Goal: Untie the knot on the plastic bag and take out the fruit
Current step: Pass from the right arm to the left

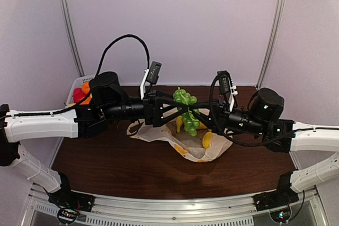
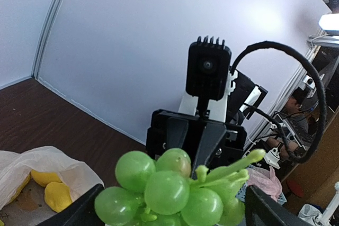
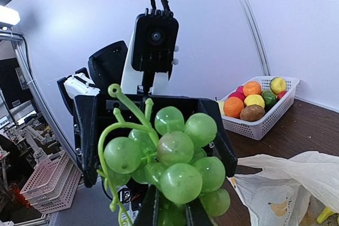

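Enclosure walled in plain white panels, joined at the back corners by grey metal posts. Tabletop finished in dark brown wood grain, edged at the near side by an aluminium rail. Bright lamp seen beyond the open side; stacked white crates below it.

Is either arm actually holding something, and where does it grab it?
The right gripper holds the bunch of green grapes, pinching it around the middle. The left gripper stands open around the bunch, gripping nothing.
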`<state>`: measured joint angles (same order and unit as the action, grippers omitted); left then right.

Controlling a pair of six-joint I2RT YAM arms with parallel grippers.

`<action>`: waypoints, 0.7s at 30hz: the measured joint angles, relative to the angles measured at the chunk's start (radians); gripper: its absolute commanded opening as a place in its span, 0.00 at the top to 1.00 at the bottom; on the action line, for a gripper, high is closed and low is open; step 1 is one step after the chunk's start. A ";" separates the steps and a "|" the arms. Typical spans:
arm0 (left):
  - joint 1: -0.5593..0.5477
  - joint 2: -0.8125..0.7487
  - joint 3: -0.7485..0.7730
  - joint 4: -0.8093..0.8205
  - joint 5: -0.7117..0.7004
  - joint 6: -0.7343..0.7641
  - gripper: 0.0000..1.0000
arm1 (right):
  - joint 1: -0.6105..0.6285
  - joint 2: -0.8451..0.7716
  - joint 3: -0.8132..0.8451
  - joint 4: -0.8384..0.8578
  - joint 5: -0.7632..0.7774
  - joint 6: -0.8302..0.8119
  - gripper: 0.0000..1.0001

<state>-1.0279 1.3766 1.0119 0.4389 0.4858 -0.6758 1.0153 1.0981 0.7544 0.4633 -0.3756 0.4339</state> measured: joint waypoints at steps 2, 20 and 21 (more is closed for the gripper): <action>-0.001 0.000 0.000 -0.002 0.000 0.000 0.13 | 0.000 0.000 0.000 0.007 0.000 0.000 0.90; -0.003 0.037 0.000 0.001 0.020 -0.003 0.71 | 0.000 0.002 0.000 0.027 0.015 0.003 0.91; -0.003 0.037 0.000 0.001 0.020 -0.004 0.74 | -0.001 0.002 0.000 0.027 0.018 0.003 0.91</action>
<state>-1.0306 1.4139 1.0122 0.4400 0.5056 -0.6796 1.0142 1.1000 0.7544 0.4904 -0.3580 0.4370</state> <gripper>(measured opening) 0.325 0.107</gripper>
